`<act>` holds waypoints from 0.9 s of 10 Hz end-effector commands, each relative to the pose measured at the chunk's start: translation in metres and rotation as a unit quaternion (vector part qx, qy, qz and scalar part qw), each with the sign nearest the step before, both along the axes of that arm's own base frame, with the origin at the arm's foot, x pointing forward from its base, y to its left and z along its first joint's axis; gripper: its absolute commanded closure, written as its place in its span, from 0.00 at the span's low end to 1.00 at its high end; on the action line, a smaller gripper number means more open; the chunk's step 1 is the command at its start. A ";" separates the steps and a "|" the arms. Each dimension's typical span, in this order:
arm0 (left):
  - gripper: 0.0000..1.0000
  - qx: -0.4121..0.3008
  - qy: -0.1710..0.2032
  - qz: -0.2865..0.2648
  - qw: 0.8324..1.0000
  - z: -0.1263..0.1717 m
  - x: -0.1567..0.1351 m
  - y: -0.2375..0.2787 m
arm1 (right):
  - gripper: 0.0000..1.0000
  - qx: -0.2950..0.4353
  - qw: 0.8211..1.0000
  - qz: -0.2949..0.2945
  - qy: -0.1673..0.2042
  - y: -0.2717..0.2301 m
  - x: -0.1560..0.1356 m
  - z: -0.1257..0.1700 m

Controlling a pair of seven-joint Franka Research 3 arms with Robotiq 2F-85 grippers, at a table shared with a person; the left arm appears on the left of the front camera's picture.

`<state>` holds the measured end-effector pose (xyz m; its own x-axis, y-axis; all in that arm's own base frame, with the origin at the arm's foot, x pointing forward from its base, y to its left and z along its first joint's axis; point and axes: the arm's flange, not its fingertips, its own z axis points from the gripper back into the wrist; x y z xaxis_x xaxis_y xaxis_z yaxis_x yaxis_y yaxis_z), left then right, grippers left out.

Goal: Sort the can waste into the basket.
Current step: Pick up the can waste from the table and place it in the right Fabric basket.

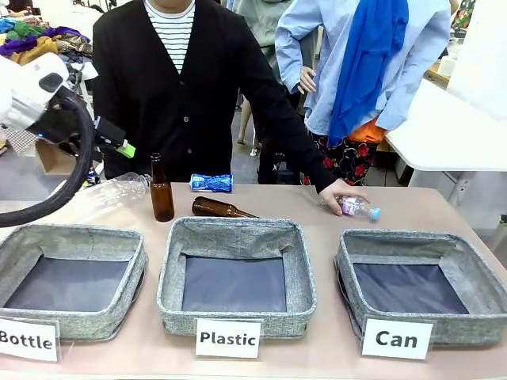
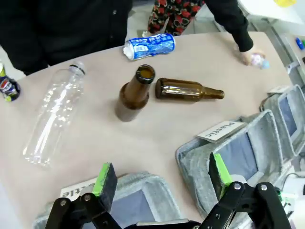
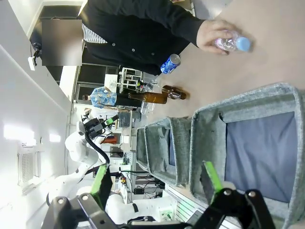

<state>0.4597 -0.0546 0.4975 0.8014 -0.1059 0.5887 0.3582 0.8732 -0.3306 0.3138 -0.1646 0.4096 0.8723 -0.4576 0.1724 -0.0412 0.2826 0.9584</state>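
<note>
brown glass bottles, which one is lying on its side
The brown glass bottle just behind the grey fabric basket labelled Plastic lies flat; the other brown bottle, to its left, stands upright.

The upright bottle (image 1: 162, 188) and the lying bottle (image 1: 222, 209) obstruct the near side of the blue can (image 1: 211, 183); bare table (image 1: 277, 207) lies to its right.

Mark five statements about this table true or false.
1. The Can basket holds nothing. True.
2. The blue can is inside the Can basket. False: it lies on the table near the person.
3. One brown bottle stands upright; a second brown bottle lies on its side. True.
4. The robot's left hand grips the clear bottle. False: the hand is open and holds nothing; the clear bottle lies on the table.
5. The person's hand rests on a small bottle. True.
</note>
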 end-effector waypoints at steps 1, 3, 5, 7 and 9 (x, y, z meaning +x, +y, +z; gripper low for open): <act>0.00 -0.002 0.011 0.014 1.000 0.001 -0.002 0.019 | 0.00 0.005 1.000 0.001 0.008 -0.001 -0.001 0.005; 0.00 -0.011 -0.031 0.000 0.999 0.001 -0.005 -0.007 | 0.00 0.005 1.000 0.001 0.008 -0.001 -0.001 0.005; 0.00 0.010 -0.068 -0.048 0.996 0.018 -0.009 -0.037 | 0.00 0.005 1.000 0.001 0.008 -0.001 -0.001 0.005; 0.00 0.055 -0.093 -0.136 0.985 0.032 0.002 -0.077 | 0.00 0.005 1.000 0.001 0.008 -0.001 -0.001 0.005; 0.00 0.084 -0.084 -0.142 0.983 0.042 0.016 -0.093 | 0.00 0.005 1.000 0.001 0.008 -0.001 -0.001 0.005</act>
